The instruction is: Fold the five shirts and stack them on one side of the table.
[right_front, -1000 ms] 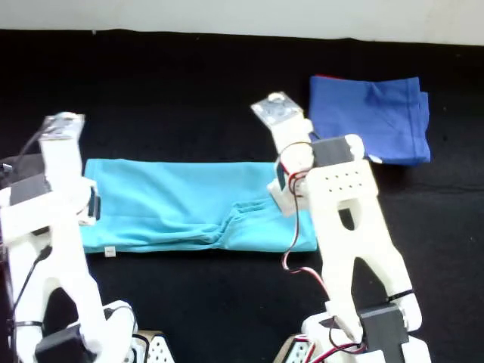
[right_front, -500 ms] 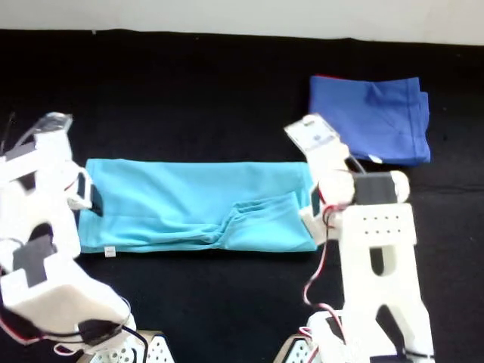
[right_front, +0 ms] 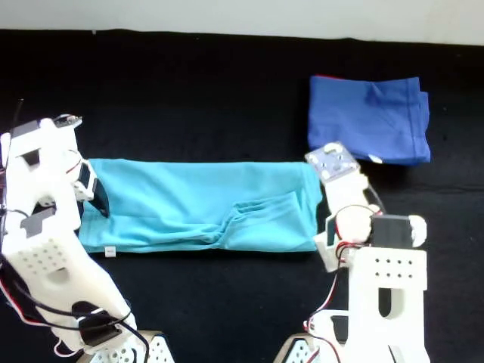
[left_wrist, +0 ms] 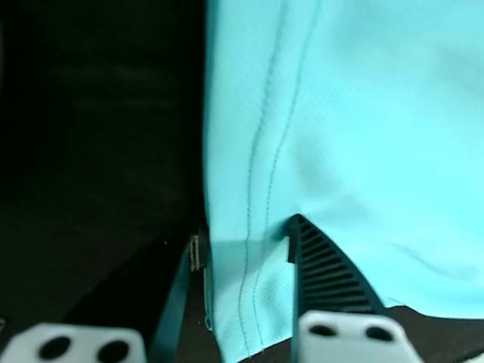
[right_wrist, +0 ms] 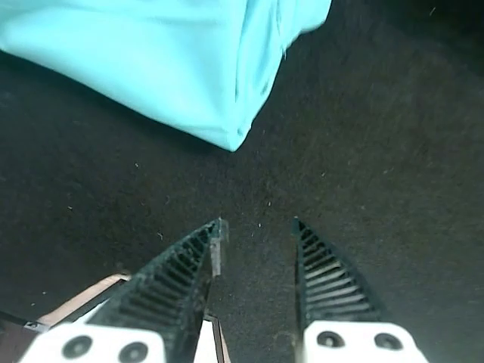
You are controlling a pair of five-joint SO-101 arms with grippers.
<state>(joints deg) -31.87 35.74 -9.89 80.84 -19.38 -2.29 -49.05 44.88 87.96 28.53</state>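
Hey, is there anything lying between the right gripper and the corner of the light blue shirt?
Nothing visible. The right gripper hangs open over the black table, and just bare tabletop lies between it and the light blue shirt corner. The folded dark blue shirt sits off to the side.

The long shirt (right_front: 197, 204) lies across the middle of the worktop (right_front: 189, 98), with the compact folded shirt (right_front: 370, 117) behind its right end, apart. The left gripper (left_wrist: 246, 234) straddles the long shirt's left edge; the right gripper (right_wrist: 258, 223) sits just off its right end.
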